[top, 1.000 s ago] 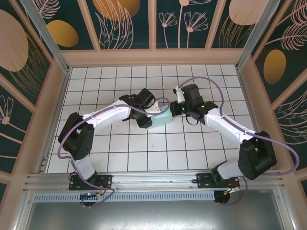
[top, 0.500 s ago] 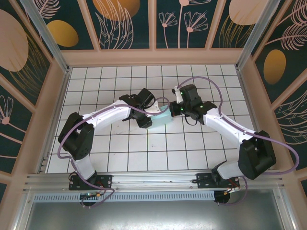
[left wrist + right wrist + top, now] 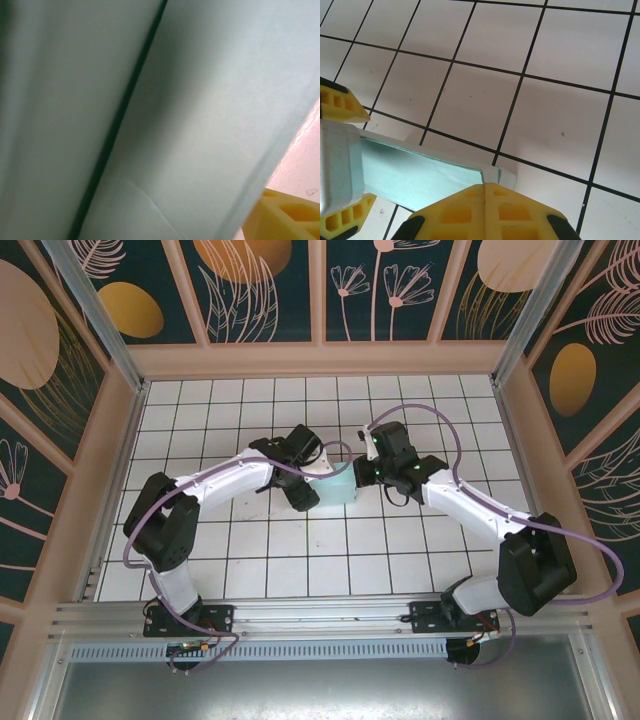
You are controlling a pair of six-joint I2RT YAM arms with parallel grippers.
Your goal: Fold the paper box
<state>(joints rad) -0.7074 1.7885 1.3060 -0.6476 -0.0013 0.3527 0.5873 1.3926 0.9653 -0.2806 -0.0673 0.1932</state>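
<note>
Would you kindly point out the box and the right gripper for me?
box [image 3: 338, 488]: top view, middle of its top face.
right gripper [image 3: 485, 186]: right wrist view, where its fingertips meet.

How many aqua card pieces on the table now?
1: the pale aqua paper box, at the middle of the white tiled table; another piece could lie hidden under it.

Pale aqua paper box [image 3: 335, 487], a compact folded rectangle with creased panels, near the table's [image 3: 250, 570] middle

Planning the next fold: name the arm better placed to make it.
Right, probably: the right hand is shut, seemingly empty, at the paper box and can fold it; the left hand straddles its other end, grip unclear.
</note>
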